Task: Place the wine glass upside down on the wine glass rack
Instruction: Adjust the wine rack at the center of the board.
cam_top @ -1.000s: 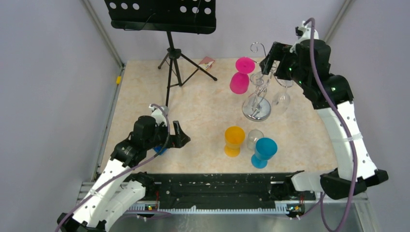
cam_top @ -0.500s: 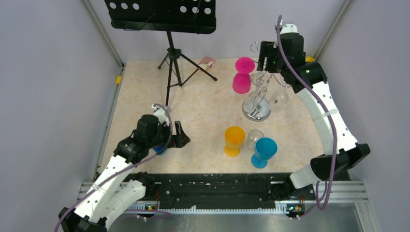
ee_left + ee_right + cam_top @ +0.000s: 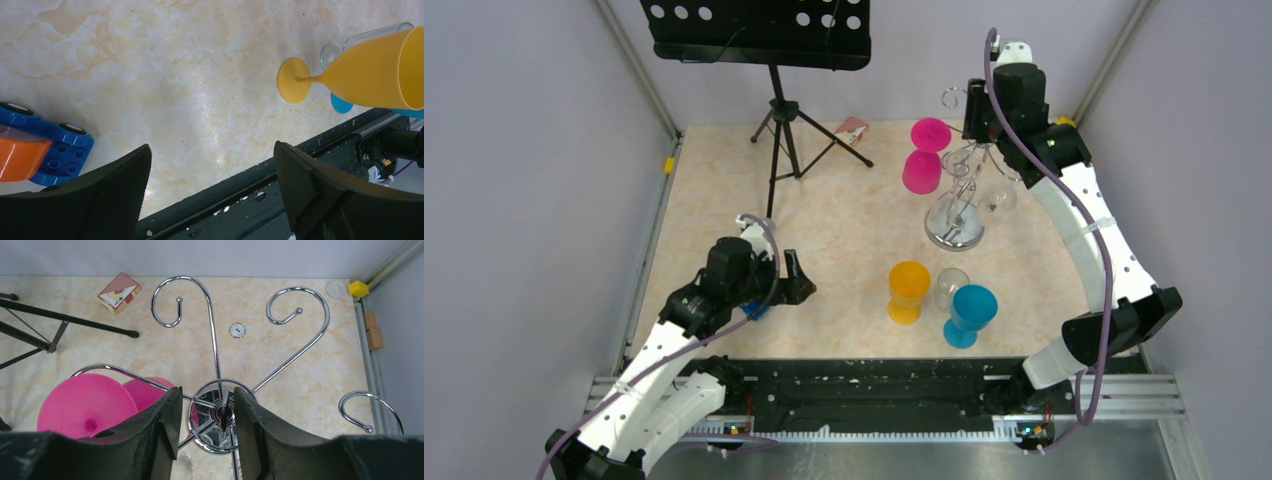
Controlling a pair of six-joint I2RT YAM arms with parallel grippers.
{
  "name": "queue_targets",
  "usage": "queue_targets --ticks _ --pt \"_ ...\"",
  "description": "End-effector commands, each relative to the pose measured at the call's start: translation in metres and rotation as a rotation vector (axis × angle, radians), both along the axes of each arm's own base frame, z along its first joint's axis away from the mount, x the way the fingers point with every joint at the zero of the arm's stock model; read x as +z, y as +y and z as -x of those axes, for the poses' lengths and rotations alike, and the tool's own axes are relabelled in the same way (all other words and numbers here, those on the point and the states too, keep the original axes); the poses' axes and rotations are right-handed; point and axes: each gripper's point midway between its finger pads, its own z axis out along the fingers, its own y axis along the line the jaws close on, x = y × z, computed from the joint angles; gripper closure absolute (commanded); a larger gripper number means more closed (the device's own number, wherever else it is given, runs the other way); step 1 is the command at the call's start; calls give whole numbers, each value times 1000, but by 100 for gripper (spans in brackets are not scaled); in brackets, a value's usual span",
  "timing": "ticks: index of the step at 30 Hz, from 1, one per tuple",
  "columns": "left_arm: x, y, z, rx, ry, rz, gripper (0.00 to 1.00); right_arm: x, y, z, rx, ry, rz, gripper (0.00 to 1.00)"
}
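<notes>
Wine glass (image 3: 999,199) inverted, stem vertical (bowl down)

I look down on a beige, marble-patterned counter (image 3: 844,240) boxed in by plain pale grey walls (image 3: 524,200) on the left, back and right. Slim silver metal posts (image 3: 634,65) climb the two back corners. A black perforated music stand on a tripod (image 3: 754,35) stands at the back left. A black mounting rail (image 3: 874,385) runs along the near edge. The light is soft and even, with a mild sheen on the counter.
</notes>
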Motion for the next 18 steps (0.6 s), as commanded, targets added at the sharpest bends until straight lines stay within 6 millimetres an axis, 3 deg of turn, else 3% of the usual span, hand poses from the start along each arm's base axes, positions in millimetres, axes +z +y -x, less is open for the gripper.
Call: queue_targets --ticks 1,11,18 --pt "9 -3 -6 1 -37 20 6 28 -2 -5 -7 -93 -18 57" --pt "10 -1 -7 9 -41 18 6 10 -3 -11 -6 -49 39 79" --pt "9 -2 -7 8 -38 15 6 11 0 -12 17 -55 39 91"
